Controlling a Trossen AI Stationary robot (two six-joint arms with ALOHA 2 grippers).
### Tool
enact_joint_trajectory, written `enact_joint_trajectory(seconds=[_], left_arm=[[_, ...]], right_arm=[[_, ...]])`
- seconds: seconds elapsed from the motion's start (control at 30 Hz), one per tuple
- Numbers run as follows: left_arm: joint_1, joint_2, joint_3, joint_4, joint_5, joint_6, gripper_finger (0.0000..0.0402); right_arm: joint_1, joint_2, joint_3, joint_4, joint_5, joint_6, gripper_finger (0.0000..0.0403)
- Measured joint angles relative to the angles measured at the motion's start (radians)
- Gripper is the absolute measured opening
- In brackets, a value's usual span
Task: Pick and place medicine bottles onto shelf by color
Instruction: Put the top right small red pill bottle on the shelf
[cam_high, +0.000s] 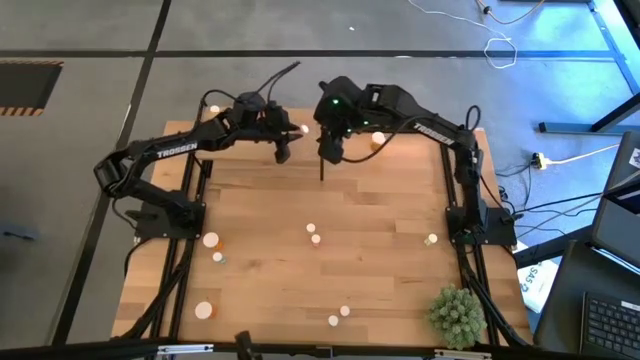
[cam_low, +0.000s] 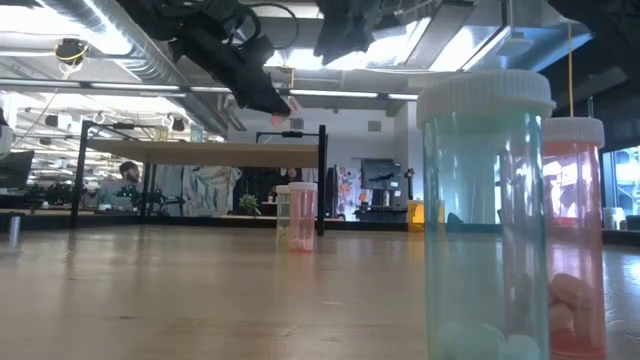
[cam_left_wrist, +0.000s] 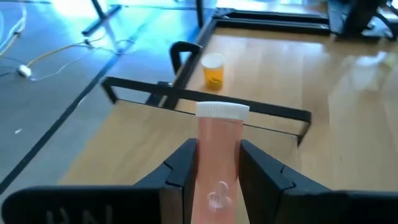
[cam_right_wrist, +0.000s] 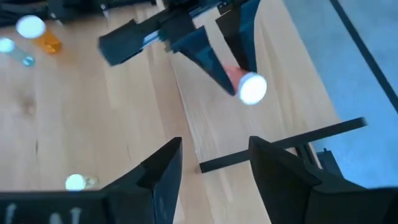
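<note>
Up at the far edge, over the shelf (cam_high: 330, 160), left gripper (cam_left_wrist: 214, 163) clamping a reddish bottle (cam_left_wrist: 219, 155), cap (cam_left_wrist: 222, 111) leading, long axis running out along the fingers. Showing in the left wrist view: an orange bottle (cam_left_wrist: 213, 69) standing upright on the shelf past the rail. Right gripper (cam_right_wrist: 211, 158) hanging just beside, fingers spread, gripping nothing. Low view adding two bottles (cam_low: 297, 214) in front of the shelf.

An open-plan lab or office workspace is indicated by exposed ceiling ducts (cam_low: 110, 50) and strip lights, a seated person (cam_low: 127, 180) at distant desks, cables (cam_high: 560, 158) trailing across the concrete floor, and a laptop (cam_high: 612, 320) beside the table (cam_high: 380, 220).
</note>
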Motion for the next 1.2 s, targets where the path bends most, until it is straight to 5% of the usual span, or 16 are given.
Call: enact_joint_trajectory(seconds=[0.13,0.4,0.8,1.2], left_arm=[[0.012,-0.047,0.000,0.002,-0.021,-0.056,0.0092],[0.002,-0.137,0.000,-0.007,-0.261,-0.110,0.0092],[0.001,-0.359,-0.127,-0.064,-0.401,-0.197,0.0092],[-0.057,-0.393,-0.414,0.445,-0.482,-0.192,0.0092]], right_arm=[[0.002,-0.035,0.000,0.000,-0.001,-0.001,0.0187],[0.004,-0.070,0.000,-0.018,0.000,-0.006,0.0187],[0.004,-0.085,0.000,-0.092,0.053,-0.008,0.0187],[0.004,-0.085,0.000,-0.087,0.054,-0.008,0.0187]])
